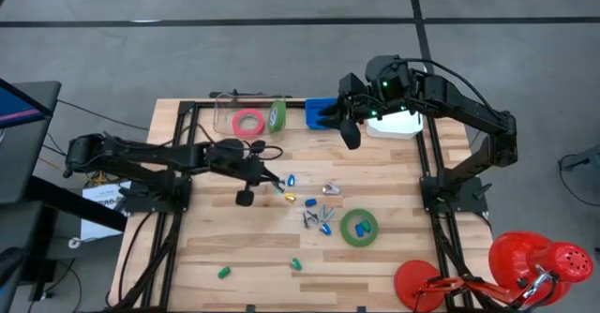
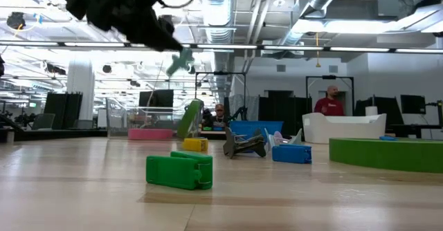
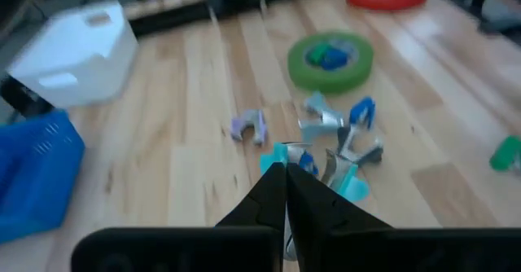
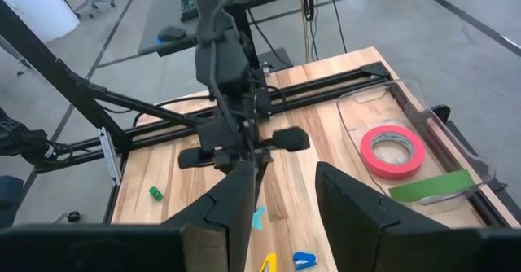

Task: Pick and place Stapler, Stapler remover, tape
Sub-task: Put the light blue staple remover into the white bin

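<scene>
Grip: left gripper [image 1: 270, 174] is clamped on a small teal piece [image 2: 181, 61], clear of the table [image 1: 216, 247] just left of the pile of small pieces [image 1: 319, 212]. It looks like a staple remover, but it's too small to be sure. In the left wrist view the fingers [image 3: 269, 192] meet with no gap.

Right gripper [image 1: 342, 118] hovers at the far edge over the blue bin [image 1: 317, 112]. Its jaws are apart and hold nothing.

Tape:
- The pink tape roll [image 1: 248, 122] lies flat in the clear tray [image 1: 221, 97], far centre.
- One green tape roll [image 1: 277, 116] leans on edge at the tray's right end.
- The second green roll [image 1: 359, 227] is flat on the table, near right, with a blue piece inside its ring.

The step looks like carrying the teal piece to a container. Which one it belongs in can't be told from here.

To do it well:
- The hold is at the fingertips on a small part, so it likely slips easily. Move slowly with no wrist roll.
- Keep height until over the target, then lower before opening. A drop from height probably bounces.
- The right arm sits over the blue bin. If that's the target, the right arm should back off towards the white bin [image 1: 398, 126] first.
- If it's the tray, come in from its left end. The leaning green roll looks easy to knock over.
</scene>
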